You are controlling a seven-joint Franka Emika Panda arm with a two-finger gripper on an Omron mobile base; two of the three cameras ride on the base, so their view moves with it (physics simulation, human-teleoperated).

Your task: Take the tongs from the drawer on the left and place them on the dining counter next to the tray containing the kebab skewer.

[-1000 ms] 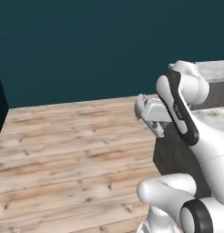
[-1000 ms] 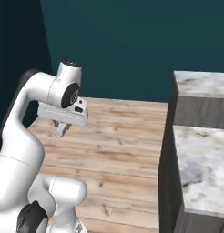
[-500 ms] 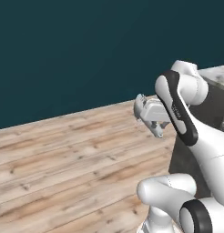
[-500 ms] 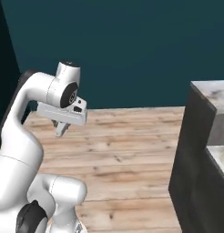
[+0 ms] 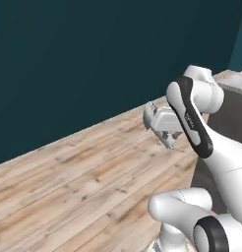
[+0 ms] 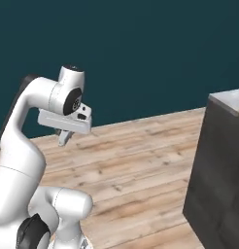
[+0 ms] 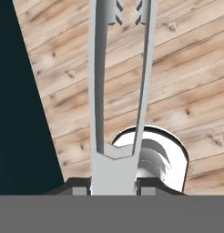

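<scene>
The dark teal wall filled the back of both base views, plain and without any writing. Below it ran the light plank floor, its boards bare. At the right of the right base view stood the worktop, a block with a dark grey wood-grain side and a pale marble top edge; a corner of it also showed at the right of the left base view, behind the arm. No label or brand could be read on it, and nothing could be read on the arm either.

The white arm was folded high, with the claw hanging out over the floor, well apart from the worktop and pointing downward. In the right base view the claw hung under the wrist, left of the worktop with open floor between them.

In the hand view the tongs were gripped in the claw, the dark fingertips pressed against the joined end on either side. Their long axis ran crosswise to the claw's own line, the two light-grey arms spreading slightly toward toothed tips near the top edge. Behind them lay floor planks and a wedge of wall at the left. A white rounded part of the arm stood between the tongs' joined end and the floor.
</scene>
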